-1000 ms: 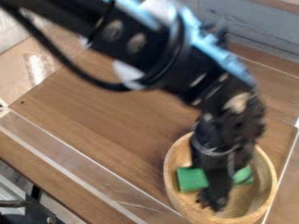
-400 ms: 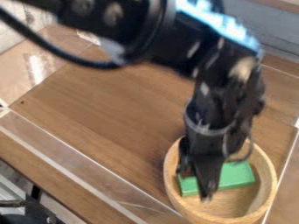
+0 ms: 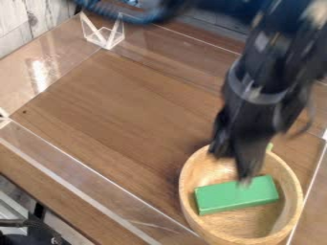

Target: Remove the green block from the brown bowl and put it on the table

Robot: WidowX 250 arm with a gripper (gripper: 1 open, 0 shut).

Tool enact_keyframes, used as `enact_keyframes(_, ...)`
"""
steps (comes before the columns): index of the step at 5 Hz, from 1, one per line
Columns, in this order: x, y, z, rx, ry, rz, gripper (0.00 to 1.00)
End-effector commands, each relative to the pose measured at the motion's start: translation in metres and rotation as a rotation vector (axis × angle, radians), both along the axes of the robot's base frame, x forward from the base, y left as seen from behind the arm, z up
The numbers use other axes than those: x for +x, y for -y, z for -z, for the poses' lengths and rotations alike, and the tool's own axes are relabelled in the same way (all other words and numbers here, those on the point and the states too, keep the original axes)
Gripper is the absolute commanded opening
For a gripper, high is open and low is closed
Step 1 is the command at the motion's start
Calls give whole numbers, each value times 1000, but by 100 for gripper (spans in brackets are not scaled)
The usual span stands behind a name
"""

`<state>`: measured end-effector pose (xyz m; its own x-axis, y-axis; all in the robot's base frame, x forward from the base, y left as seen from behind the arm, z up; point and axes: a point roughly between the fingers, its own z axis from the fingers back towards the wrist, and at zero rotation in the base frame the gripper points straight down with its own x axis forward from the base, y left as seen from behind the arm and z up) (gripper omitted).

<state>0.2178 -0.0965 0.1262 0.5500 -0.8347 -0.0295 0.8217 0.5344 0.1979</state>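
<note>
Green block (image 3: 238, 194) lay flat inside brown bowl (image 3: 194, 181), lower right of frame, just below blurred fingers (image 3: 243, 165), which were clenched empty above it.

Clear acrylic walls (image 3: 76, 206) run along near-left edge & far side, catching glare at upper left. Pale, whitish wall or panel (image 3: 15, 24) at top-left corner behind acrylic. Dark frame bits (image 3: 15, 228) at bottom-left corner, too blurred to ID.
</note>
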Motion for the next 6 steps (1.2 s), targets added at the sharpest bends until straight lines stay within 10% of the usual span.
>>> enact_keyframes(1,5,3,-16,6,48,-45,0)
enact_keyframes(2,0,3,-3,-2,48,-108,100)
enact_keyframes(6,6,-3,41,-44,66,77,100)
